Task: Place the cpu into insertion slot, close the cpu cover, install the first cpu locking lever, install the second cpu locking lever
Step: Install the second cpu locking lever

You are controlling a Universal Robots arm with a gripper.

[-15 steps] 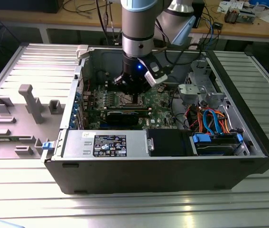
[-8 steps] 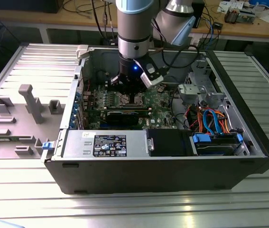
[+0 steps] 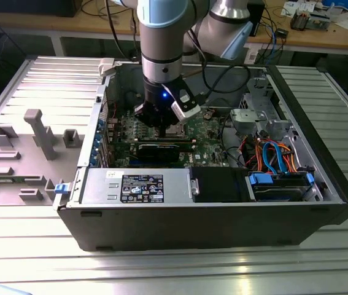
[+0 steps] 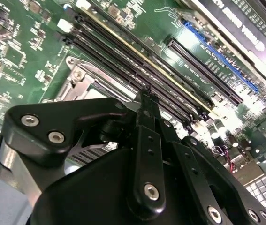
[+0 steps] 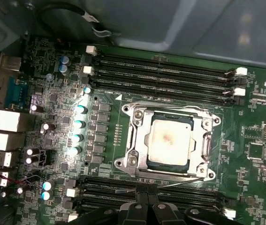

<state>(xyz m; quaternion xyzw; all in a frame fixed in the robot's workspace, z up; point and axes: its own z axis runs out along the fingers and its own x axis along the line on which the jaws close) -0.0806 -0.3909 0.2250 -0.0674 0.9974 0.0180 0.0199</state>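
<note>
Over on the exterior view's left, a grey plastic fixture [image 3: 29, 150] with upright pegs lies on the ribbed metal surface [image 3: 161, 270], just beside the open computer case [image 3: 204, 215]. Moving rightward, the arm reaches down into the case, and its black hand [image 3: 161, 126] hangs low over the green motherboard [image 3: 213, 132], right above the socket area. Further right, a tangle of orange and blue cables [image 3: 272, 153] sits near the drive bay. From the first wrist view, the cpu [image 5: 170, 140] lies flat in the insertion slot [image 5: 133, 140], its dull silver top showing through the window of the cpu cover [image 5: 199, 136], which lies down around it. A thin lever [image 5: 179, 180] runs along the socket edge nearest the hand [image 5: 147, 206], whose fingertips are pressed close together just beside that lever, over the black memory slots [image 5: 170, 75]. The second wrist view shows the same narrow fingertips [image 4: 147, 101] close above the long slots, gripping nothing I can make out.
</note>
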